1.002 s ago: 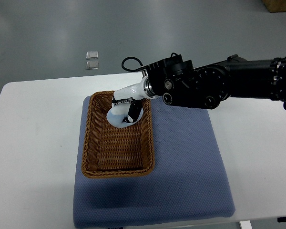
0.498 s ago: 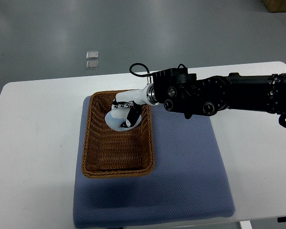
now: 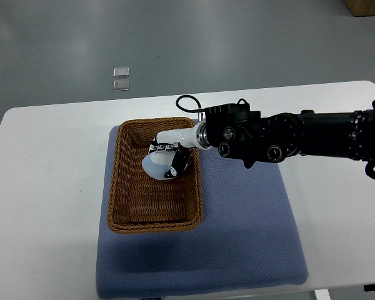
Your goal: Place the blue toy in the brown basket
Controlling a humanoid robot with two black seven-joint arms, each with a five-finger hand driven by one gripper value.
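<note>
**Reader:** Fingers first, please. What are they doing?

**Describer:** Fingers [image 3: 174, 164] of the right hand [image 3: 167, 159] curl around a pale blue toy [image 3: 157, 165], pinching it from its right and far sides. The hand is white with dark joints, and its black arm comes in from the picture's right edge. No left arm shows.

**Reader:** Where is the toy?

**Describer:** It is inside the rim of the brown basket [image 3: 115, 187], over the far half, close to the right wall. Whether it rests on the woven floor or hangs just above it cannot be told from this steep downward view.

**Reader:** How does the toy lie relative to the fingers?

**Describer:** It sits on the left, near side of them, bulging toward the basket's middle. It looks rounded, like an egg, with its longer axis running roughly left to right.

**Reader:** What does that mean for the next move?

**Describer:** Judging from this, the toy is already over its target. Letting go should suffice, then drawing the hand back rightward over the blue mat [image 3: 250, 231] on the white table [image 3: 44, 187].
</note>
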